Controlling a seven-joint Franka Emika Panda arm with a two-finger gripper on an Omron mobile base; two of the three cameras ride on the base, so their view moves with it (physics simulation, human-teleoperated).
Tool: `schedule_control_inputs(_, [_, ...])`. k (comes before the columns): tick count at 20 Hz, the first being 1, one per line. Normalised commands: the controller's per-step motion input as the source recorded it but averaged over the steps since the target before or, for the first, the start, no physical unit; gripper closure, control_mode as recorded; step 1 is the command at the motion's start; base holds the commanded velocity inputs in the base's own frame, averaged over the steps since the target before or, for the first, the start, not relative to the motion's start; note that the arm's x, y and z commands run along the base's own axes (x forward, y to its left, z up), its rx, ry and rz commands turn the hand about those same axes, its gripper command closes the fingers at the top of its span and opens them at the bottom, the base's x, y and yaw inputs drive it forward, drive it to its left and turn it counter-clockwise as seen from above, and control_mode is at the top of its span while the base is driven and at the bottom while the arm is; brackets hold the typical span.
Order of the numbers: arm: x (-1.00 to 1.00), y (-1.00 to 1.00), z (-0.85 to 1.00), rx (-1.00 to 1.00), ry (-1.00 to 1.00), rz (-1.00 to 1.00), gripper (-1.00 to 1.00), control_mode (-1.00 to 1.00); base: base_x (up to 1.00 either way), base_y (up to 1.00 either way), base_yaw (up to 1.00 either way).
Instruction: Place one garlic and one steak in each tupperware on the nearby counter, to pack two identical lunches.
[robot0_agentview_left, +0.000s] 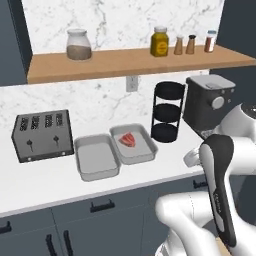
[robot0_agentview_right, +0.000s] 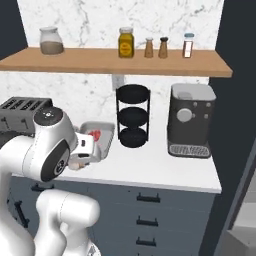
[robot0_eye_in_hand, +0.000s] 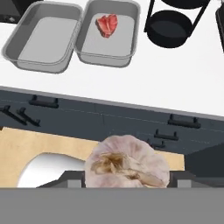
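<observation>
A pale garlic bulb (robot0_eye_in_hand: 127, 162) sits between my gripper's (robot0_eye_in_hand: 127, 181) fingers, so the gripper is shut on it. It hangs in front of the counter's (robot0_eye_in_hand: 153, 83) edge, above the dark drawers. Two grey tupperware trays lie side by side on the counter. The left tupperware (robot0_eye_in_hand: 43, 39) (robot0_agentview_left: 96, 157) has nothing in it. The right tupperware (robot0_eye_in_hand: 109, 46) (robot0_agentview_left: 142, 150) holds a red steak (robot0_eye_in_hand: 107, 24) (robot0_agentview_left: 127, 139). In the right base view the garlic (robot0_agentview_right: 75, 164) shows under my hand, just short of the steak tray (robot0_agentview_right: 105, 131).
A dark toaster (robot0_agentview_left: 42, 135) stands left of the trays. A black three-tier rack (robot0_agentview_left: 167, 112) and a coffee machine (robot0_agentview_left: 207, 102) stand to their right. Jars and shakers line the wooden shelf (robot0_agentview_left: 125, 62) above. My own arm (robot0_agentview_left: 220, 185) fills the lower right.
</observation>
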Motion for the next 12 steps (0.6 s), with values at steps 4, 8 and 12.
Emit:
schedule_control_inputs(4, [0.00, 0.00, 0.00, 0.00, 0.00, 0.00, 1.00, 1.00, 0.49, 0.48, 0.00])
schedule_control_inputs(8, [0.00, 0.00, 0.00, 0.00, 0.00, 0.00, 1.00, 1.00, 0.69, 0.47, 0.00])
schedule_control_inputs(12, [0.00, 0.00, 0.00, 0.00, 0.00, 0.00, 1.00, 1.00, 0.90, 0.62, 0.00])
